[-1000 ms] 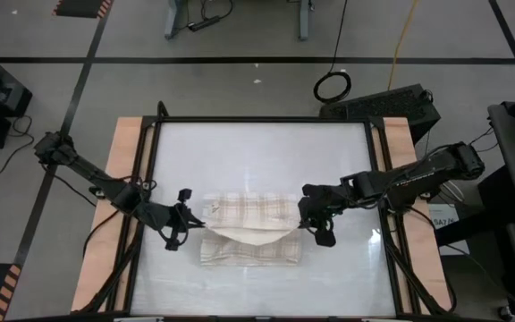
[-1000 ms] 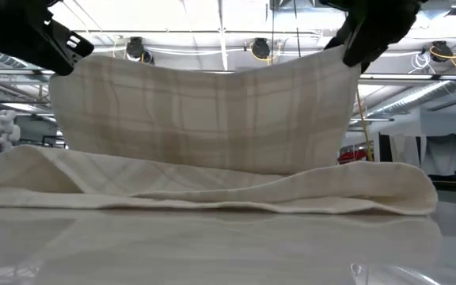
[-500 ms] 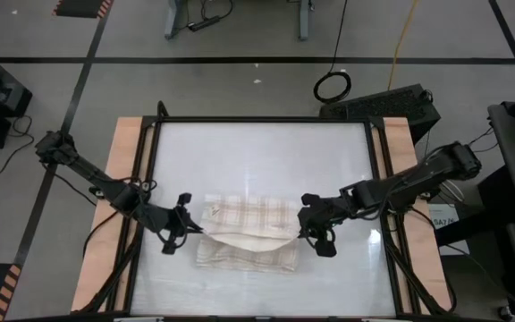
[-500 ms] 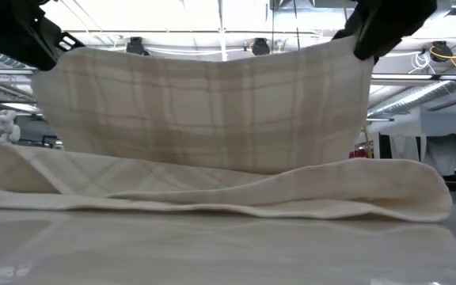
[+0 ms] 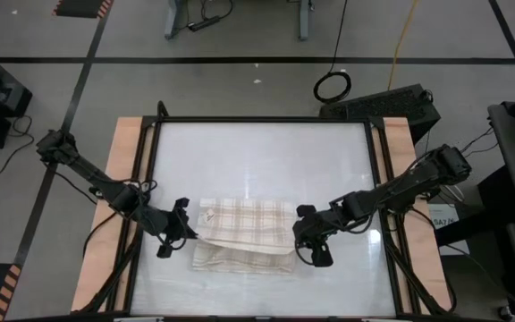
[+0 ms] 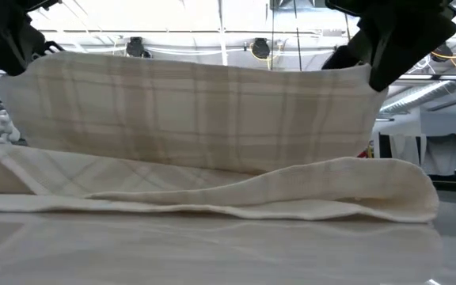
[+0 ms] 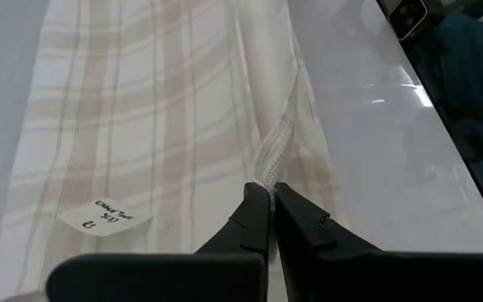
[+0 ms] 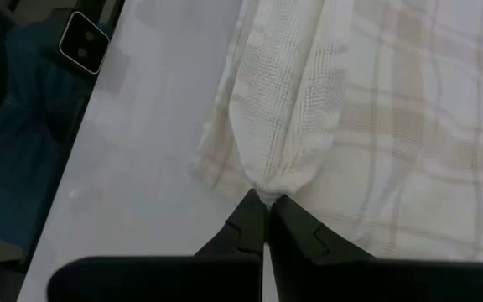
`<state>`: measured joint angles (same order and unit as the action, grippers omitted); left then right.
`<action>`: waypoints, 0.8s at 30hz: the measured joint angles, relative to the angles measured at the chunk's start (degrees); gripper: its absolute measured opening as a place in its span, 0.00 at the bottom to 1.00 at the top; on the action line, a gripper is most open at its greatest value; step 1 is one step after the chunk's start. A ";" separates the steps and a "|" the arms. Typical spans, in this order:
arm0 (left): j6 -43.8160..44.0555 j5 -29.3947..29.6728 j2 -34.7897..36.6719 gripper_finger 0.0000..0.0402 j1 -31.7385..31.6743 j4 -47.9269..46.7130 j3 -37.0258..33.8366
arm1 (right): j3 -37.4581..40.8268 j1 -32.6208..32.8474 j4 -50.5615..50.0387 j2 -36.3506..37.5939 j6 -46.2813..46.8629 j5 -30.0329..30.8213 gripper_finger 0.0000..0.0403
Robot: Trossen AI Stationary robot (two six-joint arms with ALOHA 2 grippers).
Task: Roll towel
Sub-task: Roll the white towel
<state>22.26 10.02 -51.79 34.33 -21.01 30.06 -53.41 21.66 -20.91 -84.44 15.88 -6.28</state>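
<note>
The towel (image 5: pixel 244 224), cream with a beige plaid check, lies folded over itself near the table's front middle. Its lower layers (image 6: pixel 212 194) rest flat on the table, and an upper flap (image 6: pixel 188 111) is held up, spanning the two grippers. My left gripper (image 5: pixel 186 234) is shut on the flap's left corner and my right gripper (image 5: pixel 300 234) on its right corner. A small white tag (image 7: pixel 106 216) lies on the cloth near the left gripper. My left gripper pinches the raised flap's left corner (image 7: pixel 264 172) between its two fingertips, the cloth bunched into a narrow gather there. The fingers slant down from the table's left side. The flap stands lifted and nearly taut toward the other gripper. My right gripper pinches the flap's right corner (image 8: pixel 265 186) between its fingertips, where several gathered folds meet. The fingers slant down from the table's right side. The corner (image 6: pixel 359 75) is held clear above the lower layers, and the top edge runs almost straight across.
The glossy white table top (image 5: pixel 266 161) has wooden side rails (image 5: pixel 123 206) and a black frame. Bare surface lies beyond the towel toward the far edge, with a narrower strip at the near edge.
Both grippers have carried the raised flap toward the table's near edge and a little down, the right one farther. The flap's top edge, sagging in the middle before, now runs nearly straight. The flap covers more of the lower layers, which have slid a little to the left and toward the near edge.
</note>
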 joint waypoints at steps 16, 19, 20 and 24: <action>7.22 -2.44 0.00 0.15 0.00 -0.20 0.00 | 0.00 0.21 2.62 -0.02 1.06 -4.20 0.04; 7.63 -2.42 0.00 0.20 0.00 -0.18 0.00 | 0.00 0.23 3.90 -0.02 2.30 -6.30 0.13; 8.31 -2.40 0.00 0.22 0.00 -0.18 0.00 | 0.00 0.23 3.97 -0.02 2.85 -6.74 0.17; 8.94 -0.43 0.00 0.31 0.00 -0.20 0.00 | 0.00 0.27 3.98 -0.02 4.99 -7.65 0.32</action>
<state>31.20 9.59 -51.79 34.33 -21.21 30.06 -53.41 21.93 -16.93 -84.47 20.87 -13.93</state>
